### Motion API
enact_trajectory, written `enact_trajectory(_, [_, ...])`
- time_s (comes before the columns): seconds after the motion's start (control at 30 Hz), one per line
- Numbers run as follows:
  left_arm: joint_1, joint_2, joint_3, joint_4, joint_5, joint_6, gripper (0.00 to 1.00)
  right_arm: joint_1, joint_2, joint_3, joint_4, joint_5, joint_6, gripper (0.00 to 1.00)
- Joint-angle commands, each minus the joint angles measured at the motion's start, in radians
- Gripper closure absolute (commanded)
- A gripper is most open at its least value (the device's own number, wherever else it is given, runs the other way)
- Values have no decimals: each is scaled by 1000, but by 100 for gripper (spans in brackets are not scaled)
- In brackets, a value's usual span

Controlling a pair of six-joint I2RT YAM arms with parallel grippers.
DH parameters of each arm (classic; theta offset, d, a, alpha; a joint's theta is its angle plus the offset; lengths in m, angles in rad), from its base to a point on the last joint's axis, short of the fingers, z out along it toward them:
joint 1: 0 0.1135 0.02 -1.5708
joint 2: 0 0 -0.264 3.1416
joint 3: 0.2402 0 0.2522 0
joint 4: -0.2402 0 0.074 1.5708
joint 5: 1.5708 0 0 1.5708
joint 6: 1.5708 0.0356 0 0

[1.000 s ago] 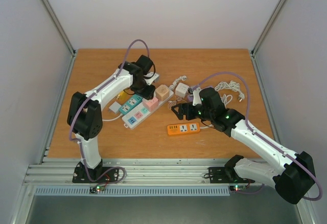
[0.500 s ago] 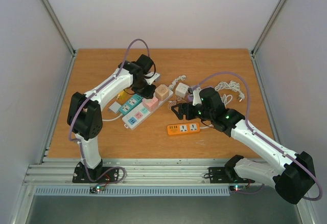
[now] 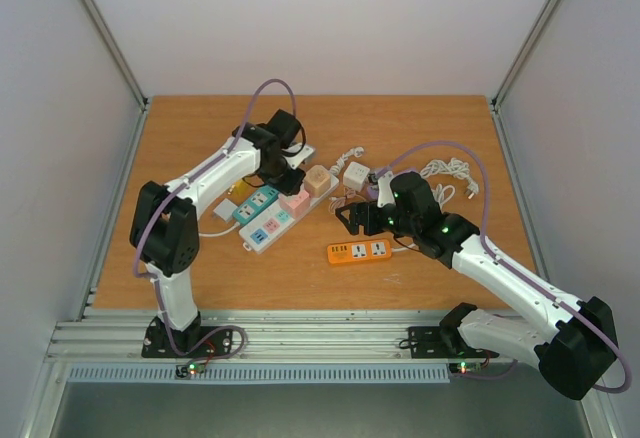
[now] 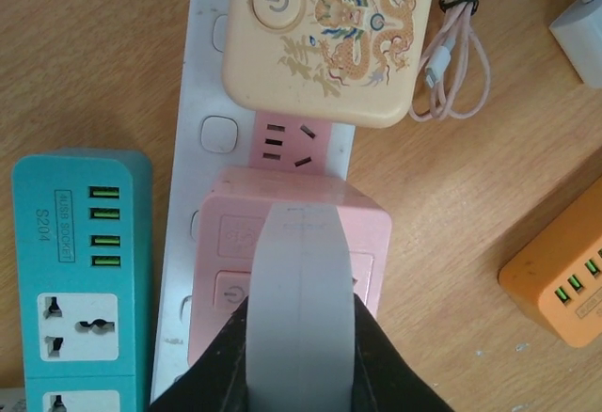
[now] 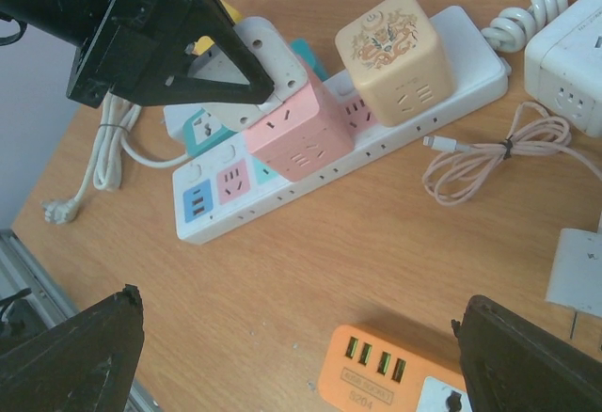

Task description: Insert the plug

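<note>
My left gripper (image 4: pixel 301 337) is shut on a flat grey-white plug (image 4: pixel 299 280) and holds it just over the pink cube adapter (image 4: pixel 235 233), which sits in the white power strip (image 4: pixel 207 102). In the right wrist view the plug (image 5: pixel 259 78) touches the top of the pink cube (image 5: pixel 296 134), with the left gripper (image 5: pixel 188 36) behind it. In the top view the left gripper (image 3: pixel 283 170) is over the strip (image 3: pixel 285 216). My right gripper (image 3: pixel 352 220) is open and empty, hovering over bare table just beyond the orange strip (image 5: pixel 395 379).
A cream dragon-print cube (image 4: pixel 329 36) sits in the same strip. A teal strip (image 4: pixel 80 280) lies alongside it. A coiled pink cable (image 5: pixel 480 163), a white cube adapter (image 5: pixel 569 50) and a small white charger (image 5: pixel 576 271) lie to the right. White cords (image 3: pixel 445 170) lie at the far right.
The left wrist has stayed in place over the strip, and its gripper has closed on the plug. The right arm has hardly moved.
</note>
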State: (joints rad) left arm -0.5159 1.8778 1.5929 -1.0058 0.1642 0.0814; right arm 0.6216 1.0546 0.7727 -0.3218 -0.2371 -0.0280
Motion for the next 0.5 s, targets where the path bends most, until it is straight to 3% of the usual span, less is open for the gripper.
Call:
enact_trajectory(0.0, [6,115,-80,-45,-172,13,100,-5,-12,-10,17,-2,-11,9])
enact_trajectory(0.13, [-12,144,-104,-46,-251,15,100,-5,-9,-13,20,3,-4,9])
enact_trajectory(0.3, [-15,127,-61,-66,-244,-12,98,-5,-11,-8,12,18,7,9])
enact_trajectory(0.33, [-15,113,-40,-74,-231,-23,92,-5,-13,-8,7,28,11,8])
enact_trajectory(0.47, [-15,38,66,-93,-146,-65,50,-5,-10,16,-50,119,64,6])
